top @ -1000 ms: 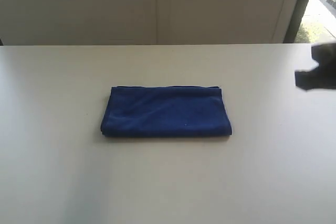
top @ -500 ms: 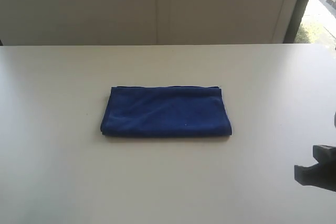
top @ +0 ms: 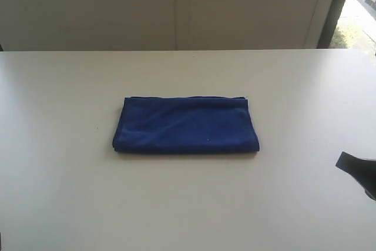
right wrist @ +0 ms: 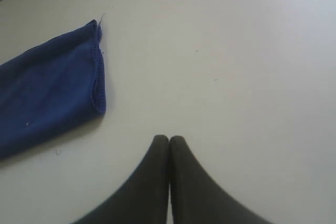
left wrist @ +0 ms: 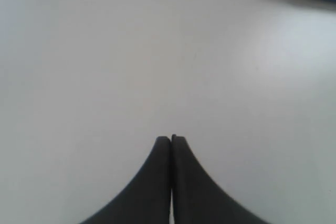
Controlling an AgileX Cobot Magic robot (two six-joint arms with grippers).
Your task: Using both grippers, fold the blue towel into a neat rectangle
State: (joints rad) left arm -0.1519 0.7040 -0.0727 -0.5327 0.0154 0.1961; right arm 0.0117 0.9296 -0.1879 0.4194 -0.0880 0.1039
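The dark blue cloth towel (top: 186, 125) is lying flat around the middle of the plain white table (top: 188, 210), folded into a long rectangle with its long sides running left to right in the exterior view. It's pretty tidy: the edges line up, though the left end looks a bit rounded and you can see the layers peeking out along the far edge. Nothing is touching it.

The matte black left gripper (left wrist: 171, 139) hangs over bare table. Its two fingers (left wrist: 152, 187) are pressed tight together with nothing between them, and just a corner of the towel shows at the edge of its wrist view, well apart from the tips.

Same deal with the matte black right gripper (right wrist: 169, 139). Its fingers (right wrist: 149, 187) are clamped together on nothing, over bare table near the towel's short hemmed end but clear of it. In the exterior view only a dark bit of that arm pokes in at the right edge, well off to the side of the towel.

Behind the table there's a pale panelled wall (top: 176, 10) and a sliver of window (top: 361, 4) top right.
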